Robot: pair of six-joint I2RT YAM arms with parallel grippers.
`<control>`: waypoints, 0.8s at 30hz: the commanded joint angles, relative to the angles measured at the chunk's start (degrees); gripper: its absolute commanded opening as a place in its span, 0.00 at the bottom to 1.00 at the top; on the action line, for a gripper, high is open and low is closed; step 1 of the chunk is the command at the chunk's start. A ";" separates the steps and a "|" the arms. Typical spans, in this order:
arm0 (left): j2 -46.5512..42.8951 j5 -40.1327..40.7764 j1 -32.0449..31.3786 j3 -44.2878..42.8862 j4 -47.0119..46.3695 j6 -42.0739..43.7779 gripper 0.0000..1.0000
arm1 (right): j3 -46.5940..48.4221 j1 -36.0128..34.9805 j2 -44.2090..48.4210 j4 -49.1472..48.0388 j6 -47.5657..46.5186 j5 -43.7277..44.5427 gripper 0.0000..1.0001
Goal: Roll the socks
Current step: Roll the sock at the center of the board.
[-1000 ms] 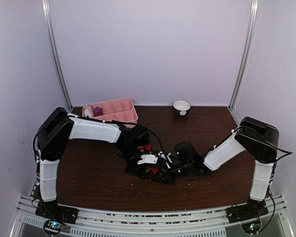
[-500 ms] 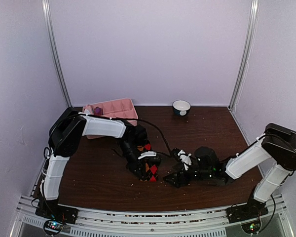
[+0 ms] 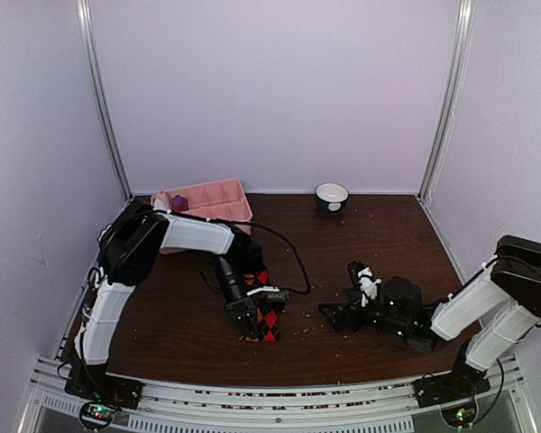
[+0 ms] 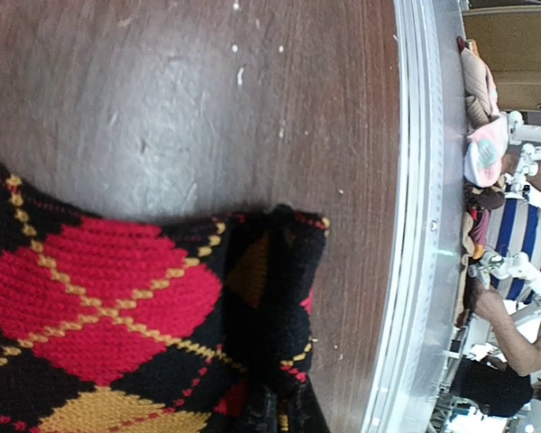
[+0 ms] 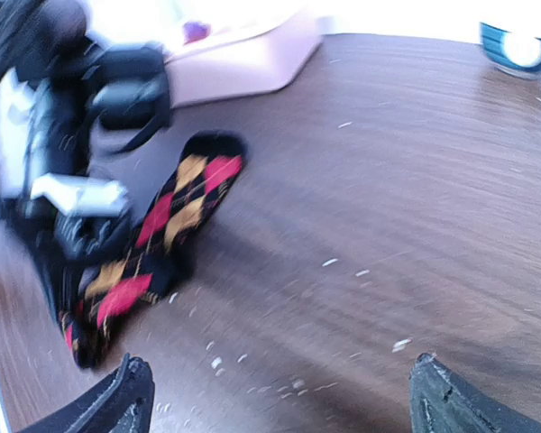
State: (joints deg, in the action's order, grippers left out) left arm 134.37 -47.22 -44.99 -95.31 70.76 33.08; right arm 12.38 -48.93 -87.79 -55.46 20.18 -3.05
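Socks: you have one black argyle knit sock with red and yellow diamonds [image 3: 269, 320] on the brown wooden table [image 3: 180, 307], near its front edge; one small magenta lump [image 3: 178, 203] sits in the tray.
Other items: one pink plastic compartment tray [image 3: 218, 200], one white bowl [image 3: 332, 196].
Left gripper [image 3: 252, 317]: clenched on the sock.
Right gripper [image 5: 284, 406]: spread wide, empty.
Change: a second ago your right gripper met the left at the sock; now it is well apart.
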 commanded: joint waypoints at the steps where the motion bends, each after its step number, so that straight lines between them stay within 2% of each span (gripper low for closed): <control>1: 4.25 5.83 1.25 0.62 0.37 0.28 0.00 | 0.34 -8.02 0.93 -3.47 -12.89 2.70 1.00; 4: 5.02 7.06 2.02 -0.14 0.58 0.08 0.00 | 2.39 -13.48 1.39 1.61 -21.66 3.51 0.96; 9: 6.51 11.18 2.37 -1.61 0.04 -0.88 0.00 | 9.59 -18.58 -2.21 10.59 -30.55 0.97 0.81; 18: 8.75 13.87 2.40 -3.17 0.51 -2.27 0.00 | 25.11 -19.56 -13.27 22.58 -40.59 -9.23 0.52; 24: 9.20 14.91 2.39 -3.72 0.57 -2.27 0.00 | 31.61 -19.45 -17.90 27.37 -44.33 -10.96 0.47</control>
State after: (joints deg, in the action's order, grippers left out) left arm 138.74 -46.98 -43.44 -99.92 78.11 31.07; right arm 41.34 -68.25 -103.98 -33.12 -19.84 -11.29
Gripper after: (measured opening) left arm 0.022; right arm 0.480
